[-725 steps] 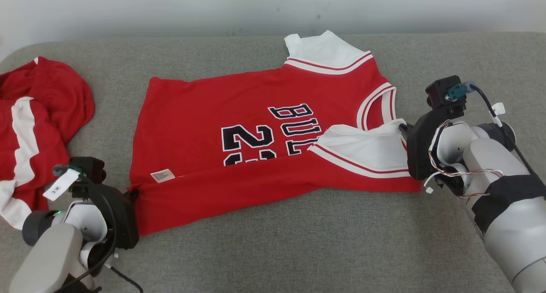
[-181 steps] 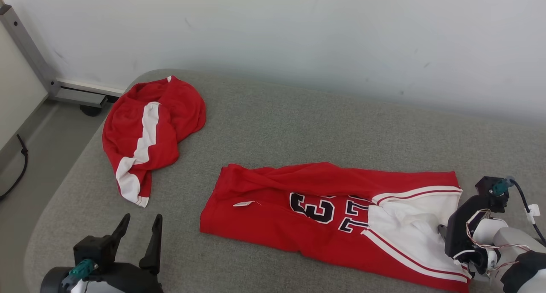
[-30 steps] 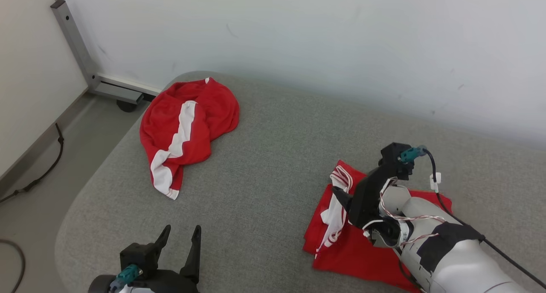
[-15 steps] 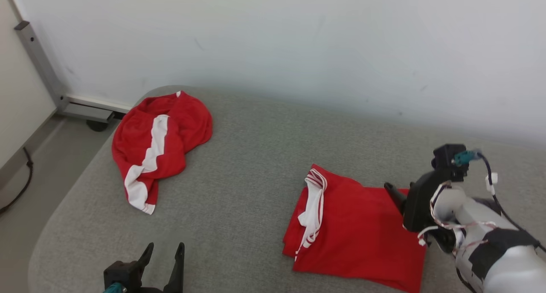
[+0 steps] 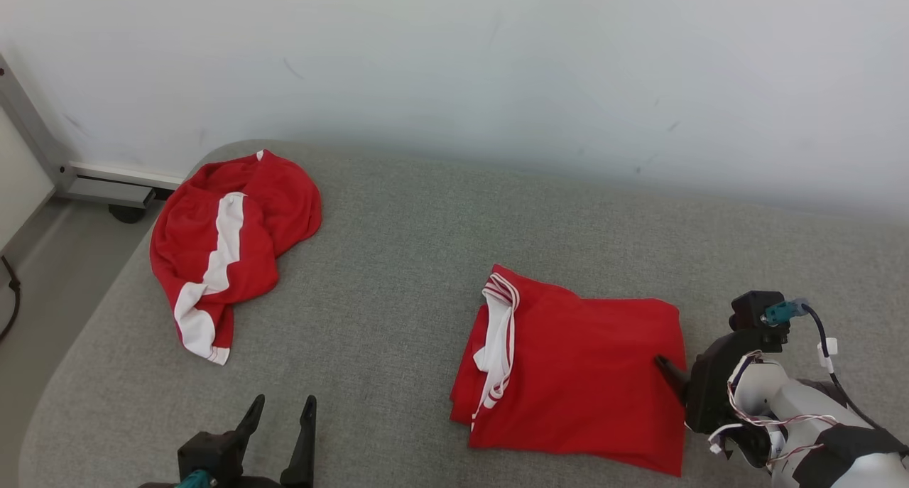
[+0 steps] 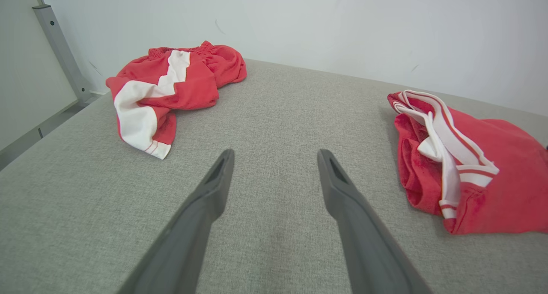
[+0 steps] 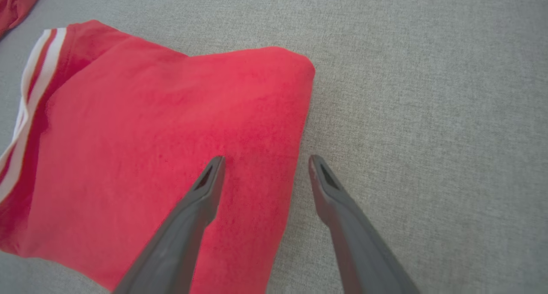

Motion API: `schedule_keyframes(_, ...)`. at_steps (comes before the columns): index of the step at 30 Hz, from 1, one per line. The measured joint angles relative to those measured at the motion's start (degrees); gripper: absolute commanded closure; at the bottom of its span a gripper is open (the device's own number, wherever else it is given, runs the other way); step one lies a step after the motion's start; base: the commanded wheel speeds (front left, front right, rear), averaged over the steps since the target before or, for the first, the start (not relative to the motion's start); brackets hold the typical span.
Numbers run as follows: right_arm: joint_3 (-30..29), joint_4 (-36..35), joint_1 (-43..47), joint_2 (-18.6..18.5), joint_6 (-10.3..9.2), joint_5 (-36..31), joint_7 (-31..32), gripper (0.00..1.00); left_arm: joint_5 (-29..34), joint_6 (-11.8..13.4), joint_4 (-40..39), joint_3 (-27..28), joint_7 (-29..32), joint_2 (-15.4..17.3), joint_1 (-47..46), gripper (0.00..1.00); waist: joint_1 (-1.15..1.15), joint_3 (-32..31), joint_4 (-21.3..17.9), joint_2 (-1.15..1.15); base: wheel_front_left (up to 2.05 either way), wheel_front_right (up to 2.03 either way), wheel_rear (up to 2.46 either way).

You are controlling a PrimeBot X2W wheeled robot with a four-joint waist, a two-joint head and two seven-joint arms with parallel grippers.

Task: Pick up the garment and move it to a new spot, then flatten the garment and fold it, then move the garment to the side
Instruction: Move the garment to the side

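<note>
Beside folded garment (image 5: 582, 381), right hand (image 7: 266, 159) spread, maybe touching it, left hand (image 5: 284, 400) spread, crumpled cloth (image 5: 227, 239) apart

White painted wall (image 5: 454, 62) runs behind, flat, with faint dark scuffs and specks. Grey fabric-covered padded surface (image 5: 398, 261) spreads across foreground: woven texture, rounded far-left corner, back edge meeting wall. Grey metal post (image 5: 32, 122) rises at far left, joins horizontal base rail (image 5: 106, 188) at wall foot; dark caster (image 5: 128, 213) under rail. Grey floor (image 5: 64, 261) left of surface, black cable (image 5: 14, 293) lying on it. Light soft, even; shadows weak.
</note>
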Motion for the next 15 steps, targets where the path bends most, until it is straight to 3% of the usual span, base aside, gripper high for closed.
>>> schedule_keyframes(15, -1.82, 6.36, -4.92, 1.89, -4.44, 3.66, 10.92, 0.00, 0.25, 0.01, -0.33, -0.76, 0.01, -1.62, -1.44, 0.00, 0.00, 1.78, 2.30, 0.00, 0.00, 0.00, 0.00)
